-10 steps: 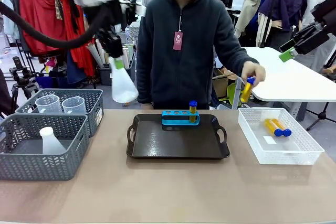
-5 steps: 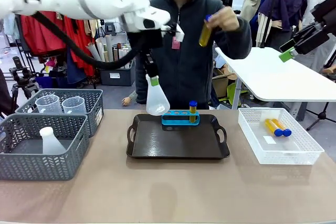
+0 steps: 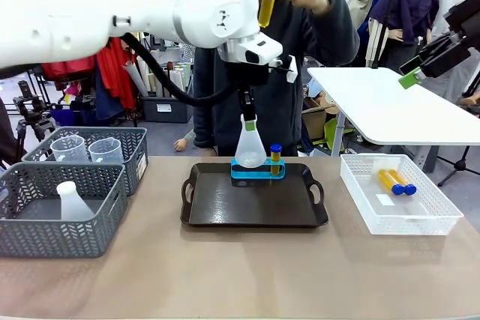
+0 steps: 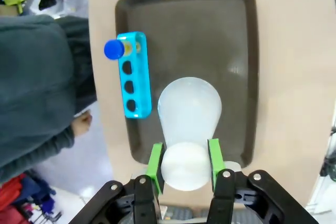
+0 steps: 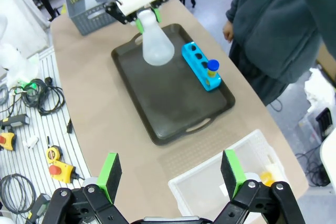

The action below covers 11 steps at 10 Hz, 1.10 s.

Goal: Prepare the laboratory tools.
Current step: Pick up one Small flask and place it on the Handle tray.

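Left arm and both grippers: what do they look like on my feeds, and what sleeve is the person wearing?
The left arm is glossy white with rounded joints; a thick black cable loops under it. The left gripper and right gripper are black and two-fingered, with green pads and visible screw heads. The person's sleeve is dark grey fleece.

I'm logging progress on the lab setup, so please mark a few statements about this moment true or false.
1. The left gripper grips the conical flask by its neck. True.
2. The blue rack holds two tubes. False: one blue-capped tube stands in it, and three holes are empty.
3. The right gripper is shut on a tube. False: it is open and holds nothing.
4. Two amber tubes lie in the white basket. True.
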Tool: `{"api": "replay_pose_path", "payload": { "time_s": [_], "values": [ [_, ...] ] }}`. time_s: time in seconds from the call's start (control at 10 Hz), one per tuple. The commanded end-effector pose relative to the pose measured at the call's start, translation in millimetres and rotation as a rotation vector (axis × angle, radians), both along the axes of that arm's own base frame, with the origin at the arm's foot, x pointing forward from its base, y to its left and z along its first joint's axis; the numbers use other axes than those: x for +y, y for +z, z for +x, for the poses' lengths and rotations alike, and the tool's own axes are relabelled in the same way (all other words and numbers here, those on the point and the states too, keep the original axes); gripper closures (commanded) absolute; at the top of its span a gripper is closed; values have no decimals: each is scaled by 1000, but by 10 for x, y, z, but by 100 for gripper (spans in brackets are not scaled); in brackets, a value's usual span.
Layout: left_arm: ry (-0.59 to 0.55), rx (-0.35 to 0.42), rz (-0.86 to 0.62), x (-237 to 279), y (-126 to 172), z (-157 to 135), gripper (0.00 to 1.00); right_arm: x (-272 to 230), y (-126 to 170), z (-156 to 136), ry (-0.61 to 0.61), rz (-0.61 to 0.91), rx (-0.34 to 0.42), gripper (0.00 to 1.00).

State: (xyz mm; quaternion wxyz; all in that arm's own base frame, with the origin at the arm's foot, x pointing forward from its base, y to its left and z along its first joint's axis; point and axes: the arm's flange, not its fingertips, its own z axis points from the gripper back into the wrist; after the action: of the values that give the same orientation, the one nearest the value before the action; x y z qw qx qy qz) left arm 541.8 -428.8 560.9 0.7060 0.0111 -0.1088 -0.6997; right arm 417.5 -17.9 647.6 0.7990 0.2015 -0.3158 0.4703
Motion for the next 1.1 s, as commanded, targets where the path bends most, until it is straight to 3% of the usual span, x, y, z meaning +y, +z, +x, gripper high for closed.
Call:
{"api": "replay_pose_path", "payload": {
  "time_s": [0.0,0.2,0.3,0.6,0.7,1.0],
  "values": [
    [-52,18,20,-213,78,139,100,4,10,7,6,16,-2,0],
    [-70,42,17,-398,-13,123,100,4,10,7,6,16,-2,0],
    [-36,22,5,-209,-123,35,100,4,10,7,6,16,-2,0],
    [-45,37,5,-304,-183,42,100,4,10,7,6,16,-2,0],
    [-2,25,-7,-181,-176,-23,100,4,10,7,6,16,-2,0],
    [-44,-29,-37,-402,-276,3,100,4,10,7,6,16,-2,0]
  ]
}}
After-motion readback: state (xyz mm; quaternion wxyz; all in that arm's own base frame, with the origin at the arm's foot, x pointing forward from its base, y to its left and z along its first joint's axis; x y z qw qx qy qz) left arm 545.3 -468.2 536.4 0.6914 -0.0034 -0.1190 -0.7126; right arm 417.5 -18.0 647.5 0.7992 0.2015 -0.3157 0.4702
